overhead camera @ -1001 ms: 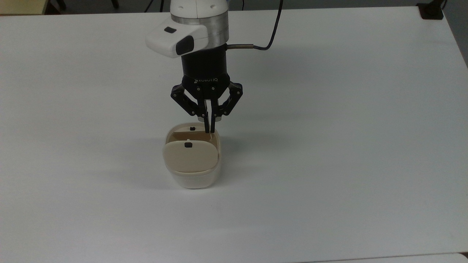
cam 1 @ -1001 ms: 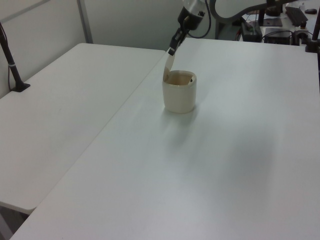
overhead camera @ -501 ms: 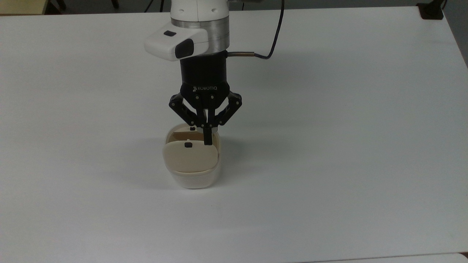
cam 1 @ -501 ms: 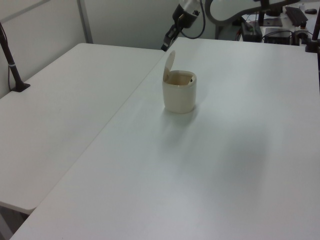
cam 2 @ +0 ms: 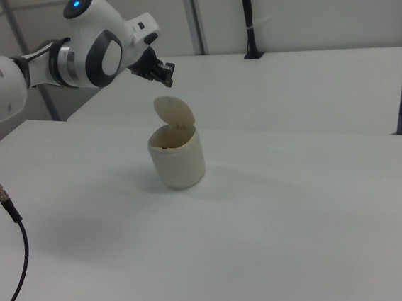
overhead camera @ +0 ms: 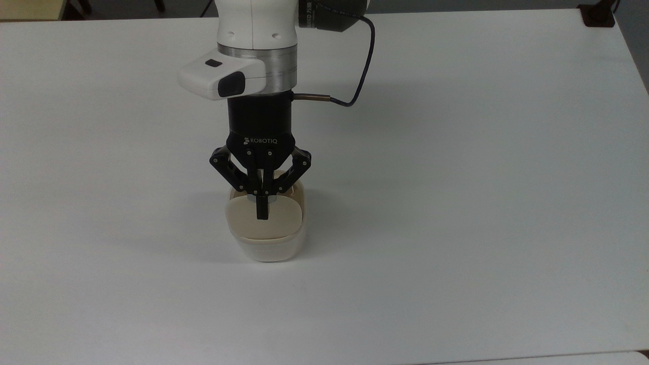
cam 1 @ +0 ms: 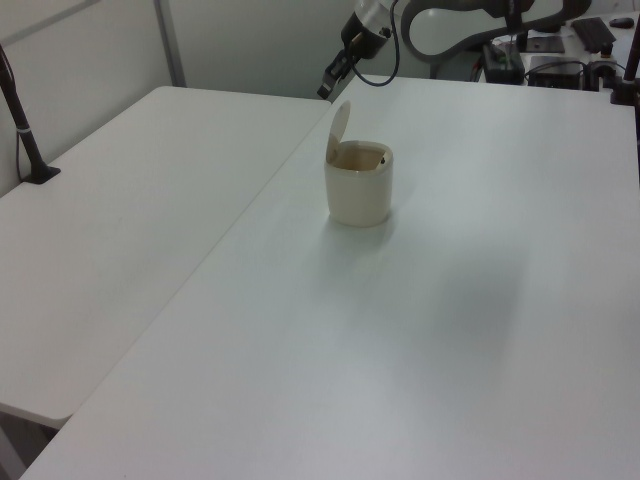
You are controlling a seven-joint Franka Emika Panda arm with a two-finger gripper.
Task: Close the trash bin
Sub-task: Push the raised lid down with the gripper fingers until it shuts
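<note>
The cream-white trash bin (overhead camera: 268, 251) stands on the white table, its beige hinged lid (overhead camera: 285, 221) tipped up and open. The left view shows the trash bin (cam 1: 358, 190) with the lid (cam 1: 340, 124) upright at its far-left rim; the right view shows the trash bin (cam 2: 178, 160) with the lid (cam 2: 174, 113) raised. My gripper (overhead camera: 261, 214) is shut with nothing in it. It hangs above the lid and clear of it, as the gripper (cam 1: 326, 90) in the left view and the gripper (cam 2: 168, 78) in the right view both show.
The bin's white table (overhead camera: 456, 203) meets a second white table (cam 1: 130, 230) along a seam in the left view. A black post (cam 1: 25, 125) stands at that table's far edge. A dark cable (overhead camera: 362, 66) loops from the wrist.
The gripper has moved off the lid's top edge, shifting down and left in the top view. Its slightly parted fingers have come together. The lid stays upright.
</note>
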